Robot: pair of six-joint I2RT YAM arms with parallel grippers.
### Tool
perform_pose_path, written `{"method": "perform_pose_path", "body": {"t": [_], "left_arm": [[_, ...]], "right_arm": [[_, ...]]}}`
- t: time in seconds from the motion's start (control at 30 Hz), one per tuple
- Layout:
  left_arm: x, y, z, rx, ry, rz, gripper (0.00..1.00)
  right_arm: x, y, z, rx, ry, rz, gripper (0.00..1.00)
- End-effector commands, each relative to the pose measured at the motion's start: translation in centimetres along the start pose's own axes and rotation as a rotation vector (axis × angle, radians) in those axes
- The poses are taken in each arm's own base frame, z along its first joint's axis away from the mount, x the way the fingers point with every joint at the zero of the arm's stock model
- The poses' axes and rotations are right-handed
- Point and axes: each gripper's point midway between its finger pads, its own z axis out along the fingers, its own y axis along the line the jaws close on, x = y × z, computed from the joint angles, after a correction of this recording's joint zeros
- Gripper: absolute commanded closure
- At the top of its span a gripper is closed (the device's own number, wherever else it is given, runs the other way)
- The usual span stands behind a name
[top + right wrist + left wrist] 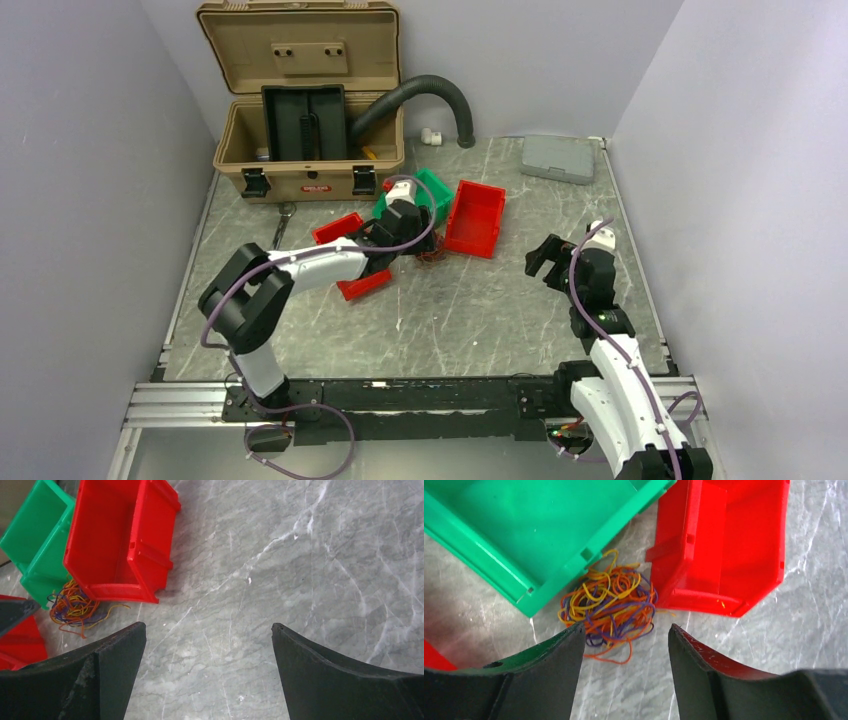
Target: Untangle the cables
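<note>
The cables (611, 604) are a small tangle of orange, yellow and purple strands lying on the marble table, wedged between a green bin (539, 530) and a red bin (729, 545). In the top view the tangle (432, 256) peeks out beside the left arm's wrist. It also shows in the right wrist view (75, 607). My left gripper (626, 630) is open and empty, just short of the tangle, its left fingertip at the tangle's edge. My right gripper (208, 627) is open and empty over bare table, well to the right of the bins (545, 258).
A tan open toolbox (305, 120) and a black corrugated hose (440, 95) stand at the back. A grey case (558, 158) lies back right. Another red bin lies under the left arm. A wrench (281, 222) lies by the toolbox.
</note>
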Motion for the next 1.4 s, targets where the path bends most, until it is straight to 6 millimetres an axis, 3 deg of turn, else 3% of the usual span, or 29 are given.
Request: {"method": "perform_pose_path", "body": {"t": [0.0, 0.2, 0.27, 0.33, 0.43, 0.47, 0.63, 0.8, 0.9, 1.17, 1.37], "left_arm": [[-1.6, -0.2, 1.6, -0.053, -0.033, 0.045, 0.34], [0.5, -0.1, 3.1, -0.056, 0.054, 0.081, 0.38], [1.2, 0.0, 3.1, -0.044, 0.076, 0.090, 0.45], [1.7, 0.1, 3.1, -0.037, 0.091, 0.103, 0.59], [1.6, 0.3, 2.6, -0.044, 0.107, 0.119, 0.95], [1.4, 0.2, 2.2, -0.044, 0.107, 0.127, 1.00], [-0.7, -1.7, -1.2, 0.112, 0.101, 0.138, 1.00], [-1.9, -3.2, -4.6, 0.374, 0.165, 0.105, 1.00], [-1.5, -4.5, -6.7, 0.522, 0.172, 0.105, 1.00], [-0.6, -8.9, -11.6, 0.922, 0.168, 0.083, 1.00], [-0.6, -10.5, -13.8, 1.100, 0.171, 0.038, 1.00]], "right_arm": [[-0.8, 0.7, 0.0, -0.034, -0.028, 0.006, 0.02], [-1.0, 0.6, 0.0, -0.025, -0.030, 0.001, 0.02], [-0.8, 0.6, 0.1, -0.024, -0.025, 0.004, 0.02], [-0.6, 0.6, 0.2, -0.024, -0.020, 0.009, 0.02], [-0.3, 0.6, 0.3, -0.025, -0.009, 0.014, 0.02], [-0.2, 0.7, 0.4, -0.033, -0.004, 0.011, 0.02], [0.4, 3.5, 0.5, -0.195, 0.063, -0.042, 0.03], [0.8, 8.0, -0.1, -0.449, 0.143, -0.057, 0.08], [1.0, 10.6, -0.8, -0.576, 0.150, -0.060, 0.10], [4.1, 18.1, -3.8, -0.813, 0.179, -0.226, 0.14], [4.9, 19.4, -3.7, -0.814, 0.208, -0.253, 0.30]]}}
